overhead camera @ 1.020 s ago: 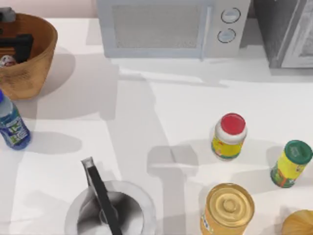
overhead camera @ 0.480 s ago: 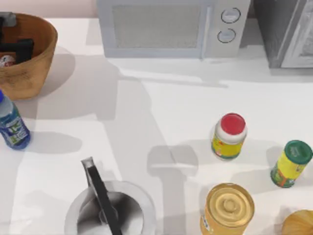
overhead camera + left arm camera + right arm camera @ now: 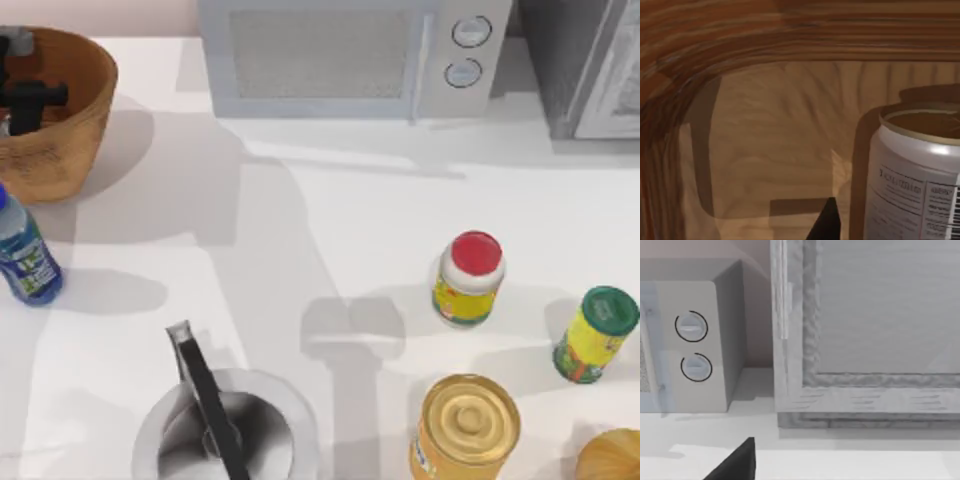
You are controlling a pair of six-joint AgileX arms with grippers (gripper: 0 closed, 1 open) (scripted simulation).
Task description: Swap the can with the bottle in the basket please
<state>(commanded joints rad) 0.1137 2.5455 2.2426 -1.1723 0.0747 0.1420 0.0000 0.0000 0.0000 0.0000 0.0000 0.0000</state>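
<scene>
The wicker basket (image 3: 70, 120) stands at the table's far left corner. My left gripper (image 3: 22, 108) hangs inside it, above where the can stands. In the left wrist view the can (image 3: 912, 175) is upright and close on the basket floor (image 3: 775, 150), white with small print and a dull gold top. The bottle (image 3: 25, 262), clear blue with a blue cap, stands upright on the table just in front of the basket, at the left edge. A dark piece of my right gripper (image 3: 735, 462) faces the microwave's dials (image 3: 692, 347).
A microwave (image 3: 350, 55) lines the back edge, with a grey cabinet (image 3: 590, 65) to its right. A red-capped jar (image 3: 468, 278), a green-capped yellow bottle (image 3: 596, 334) and a large gold-lidded can (image 3: 466, 425) stand at the right front. A grey bowl with a utensil (image 3: 215, 425) sits at the front.
My left gripper has shifted left inside the basket and its outline has narrowed. It now covers the can, which showed beside it a second ago. Nothing else moved.
</scene>
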